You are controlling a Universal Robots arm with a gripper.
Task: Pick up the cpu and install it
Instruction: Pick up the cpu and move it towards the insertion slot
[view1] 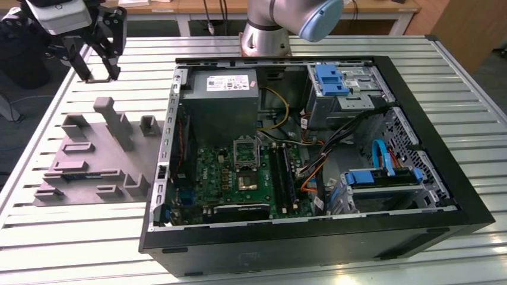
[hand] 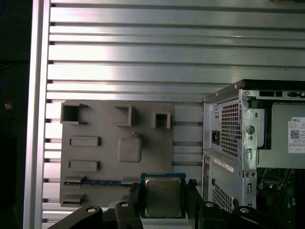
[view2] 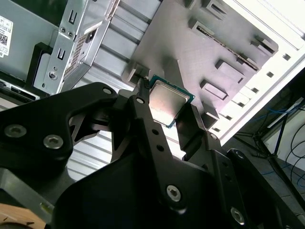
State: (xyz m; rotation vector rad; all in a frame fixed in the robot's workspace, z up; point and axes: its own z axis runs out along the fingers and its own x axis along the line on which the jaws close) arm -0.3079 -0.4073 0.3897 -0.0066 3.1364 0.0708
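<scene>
High over the tray (hand: 107, 164), the claw (view1: 99, 75) points down, clamping the cpu (hand: 162, 195)

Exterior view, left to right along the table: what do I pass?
Grey moulded tray → motherboard → blue-latched drive bay, the last two inside the open case. The tool, above the tray, is left out; it grips the cpu.

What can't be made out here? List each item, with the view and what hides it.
cpu underside: both wrist views, it faces away.
cpu sides: first wrist view, covered by fingers of the gripper.
Socket pins: exterior view, too small.
Computer case: first wrist view, cut off by the picture's edge.
</scene>
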